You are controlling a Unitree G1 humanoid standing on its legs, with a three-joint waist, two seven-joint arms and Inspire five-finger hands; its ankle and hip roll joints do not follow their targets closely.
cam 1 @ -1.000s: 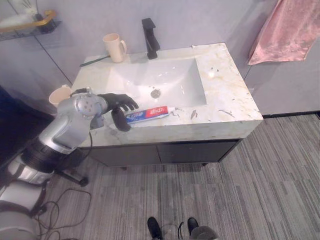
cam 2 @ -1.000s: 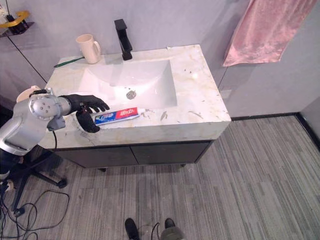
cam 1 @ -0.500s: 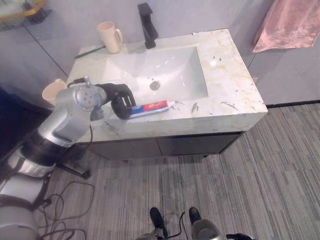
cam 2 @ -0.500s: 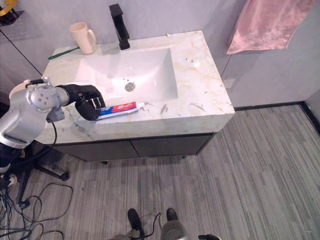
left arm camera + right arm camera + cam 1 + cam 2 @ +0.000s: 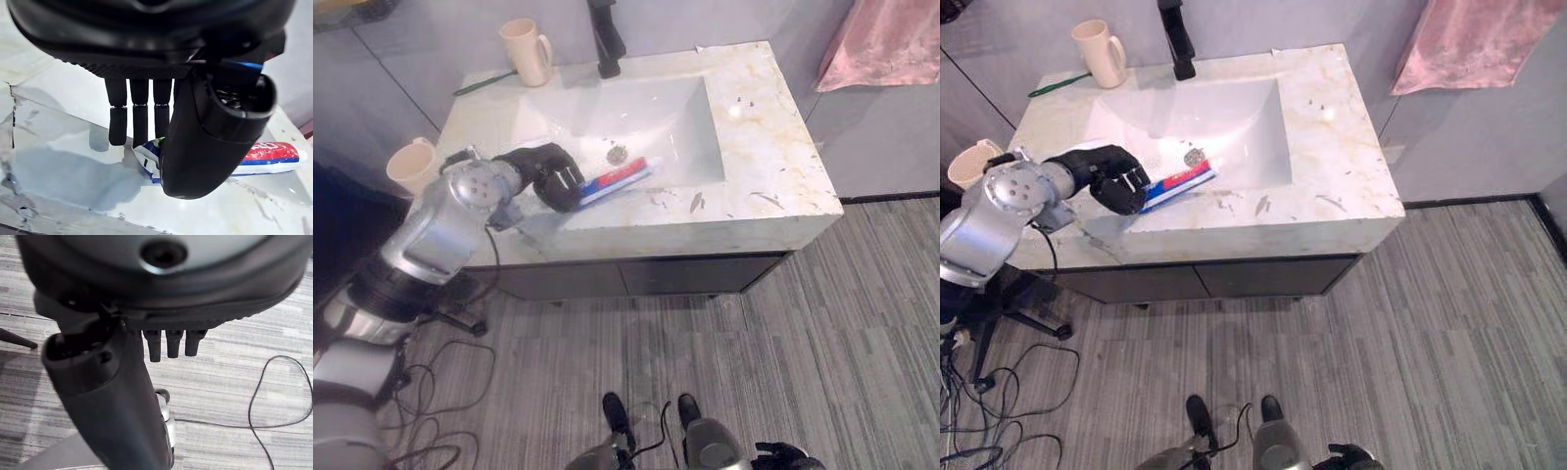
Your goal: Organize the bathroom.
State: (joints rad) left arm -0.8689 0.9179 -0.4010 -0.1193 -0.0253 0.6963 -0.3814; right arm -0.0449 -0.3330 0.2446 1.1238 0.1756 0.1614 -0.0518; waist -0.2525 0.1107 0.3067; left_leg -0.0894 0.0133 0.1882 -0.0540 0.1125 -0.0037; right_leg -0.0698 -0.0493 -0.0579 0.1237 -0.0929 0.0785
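left hand (image 5: 556,180) curled round crimped end of toothpaste tube (image 5: 623,178), tube angled over near rim of sink (image 5: 636,108), likely gripped there to carry it off table (image 5: 773,166); right hand (image 5: 122,396) fingers relaxed, holding nothing

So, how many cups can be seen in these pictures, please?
2. One cup stands on the counter's back left corner, beside the faucet. The other cup is off the counter's left edge, behind the left arm; what it rests on is hidden.
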